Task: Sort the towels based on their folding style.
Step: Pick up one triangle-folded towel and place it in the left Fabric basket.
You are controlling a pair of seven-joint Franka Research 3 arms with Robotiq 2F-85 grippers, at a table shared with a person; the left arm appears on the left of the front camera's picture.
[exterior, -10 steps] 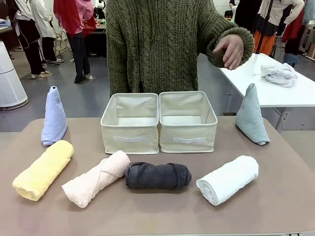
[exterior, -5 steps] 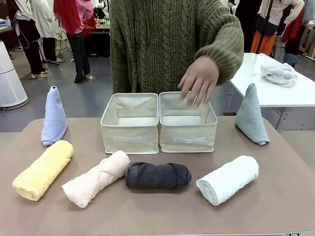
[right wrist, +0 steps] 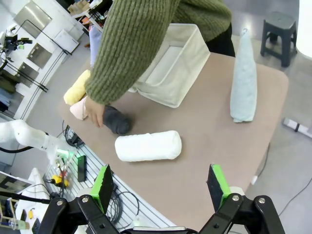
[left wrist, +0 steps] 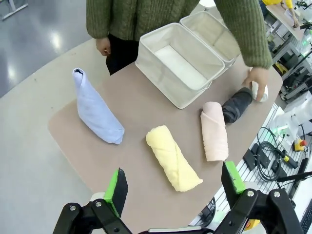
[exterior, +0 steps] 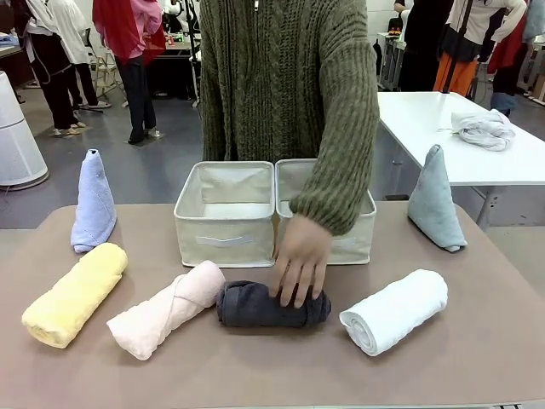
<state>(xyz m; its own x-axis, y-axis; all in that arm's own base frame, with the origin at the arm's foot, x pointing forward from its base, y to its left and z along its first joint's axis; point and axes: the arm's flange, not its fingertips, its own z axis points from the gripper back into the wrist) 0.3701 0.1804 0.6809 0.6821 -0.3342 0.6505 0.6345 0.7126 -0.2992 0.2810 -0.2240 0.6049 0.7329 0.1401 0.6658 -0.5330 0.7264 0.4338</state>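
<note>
My left pincer (left wrist: pixel 174 180), right pincer (right wrist: pixel 160 179) gape empty. Person's hand (exterior: pixel 300 271) on dark grey roll (exterior: pixel 251 305), six o'clock of bins (exterior: pixel 226 243). Likely soft, light terry; I'd pinch mid-roll.

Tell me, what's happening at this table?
A person's hand rests on the dark grey towel roll in front of two fabric bins, which look empty. The yellow roll, pink roll, white roll, blue cone and pale cone sit untouched on the table. The left gripper and right gripper hang open above, holding nothing.
</note>
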